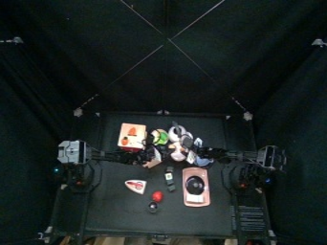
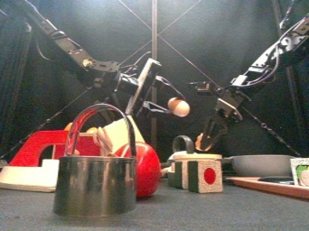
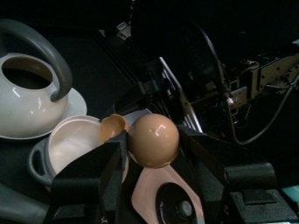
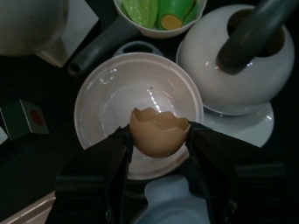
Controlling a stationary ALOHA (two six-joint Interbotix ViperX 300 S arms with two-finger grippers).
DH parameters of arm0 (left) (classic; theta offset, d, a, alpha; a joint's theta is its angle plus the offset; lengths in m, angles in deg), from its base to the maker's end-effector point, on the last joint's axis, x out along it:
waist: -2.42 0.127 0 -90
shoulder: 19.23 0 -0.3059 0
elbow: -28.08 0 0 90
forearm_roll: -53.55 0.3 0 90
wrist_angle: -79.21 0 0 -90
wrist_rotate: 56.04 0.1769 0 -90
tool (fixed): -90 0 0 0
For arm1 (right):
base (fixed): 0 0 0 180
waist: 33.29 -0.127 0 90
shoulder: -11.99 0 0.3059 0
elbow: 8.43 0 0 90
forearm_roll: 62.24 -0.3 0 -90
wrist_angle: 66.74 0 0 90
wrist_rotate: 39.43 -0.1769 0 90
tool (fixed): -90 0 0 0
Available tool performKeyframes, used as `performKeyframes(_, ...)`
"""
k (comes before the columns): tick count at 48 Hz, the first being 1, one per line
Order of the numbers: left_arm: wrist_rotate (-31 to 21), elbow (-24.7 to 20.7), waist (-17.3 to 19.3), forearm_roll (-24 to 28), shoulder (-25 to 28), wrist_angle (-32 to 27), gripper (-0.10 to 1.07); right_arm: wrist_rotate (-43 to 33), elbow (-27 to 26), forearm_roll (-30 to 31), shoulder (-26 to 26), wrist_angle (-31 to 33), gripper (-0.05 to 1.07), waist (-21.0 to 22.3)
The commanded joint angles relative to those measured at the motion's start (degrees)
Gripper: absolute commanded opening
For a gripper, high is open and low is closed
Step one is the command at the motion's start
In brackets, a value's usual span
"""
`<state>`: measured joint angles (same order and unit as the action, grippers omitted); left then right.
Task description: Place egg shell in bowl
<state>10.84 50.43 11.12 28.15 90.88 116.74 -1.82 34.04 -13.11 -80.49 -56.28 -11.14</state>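
My left gripper [image 3: 152, 166] is shut on a brown egg shell half [image 3: 153, 140], rounded side up, held in the air beside the white bowl [image 3: 65, 149]. It shows in the front view [image 2: 179, 107] too. My right gripper [image 4: 158, 153] is shut on a second, jagged-edged shell half [image 4: 158, 131], open side showing, right above the white bowl [image 4: 111, 96]. That second shell shows in the left wrist view [image 3: 114, 126] at the bowl's rim. In the front view the right gripper [image 2: 207, 139] hangs lower than the left one.
A white teapot [image 4: 239, 61] on a saucer stands next to the bowl. A bowl of green pieces [image 4: 163, 10] is behind. In front stand a metal pot [image 2: 97, 185], a red apple [image 2: 147, 170], a printed cube [image 2: 200, 173] and a pink board [image 1: 194, 187].
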Motion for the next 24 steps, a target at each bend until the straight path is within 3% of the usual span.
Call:
performKeyframes(1,0.1,-0.7,0.0,0.2,-1.1,0.5,0.59,-0.2,2.2,-1.7,-5.7,3.1,0.80,-1.0)
performKeyframes(16,0.1,-1.0,-0.1,0.3,-1.1,0.5,0.59,-0.2,11.0,-8.8,-18.5,3.4,0.83,-1.6)
performKeyframes(24,0.1,-1.3,0.0,0.4,-0.9,0.5,0.59,-0.1,13.2,-9.2,-20.9,2.3,0.95,-1.3)
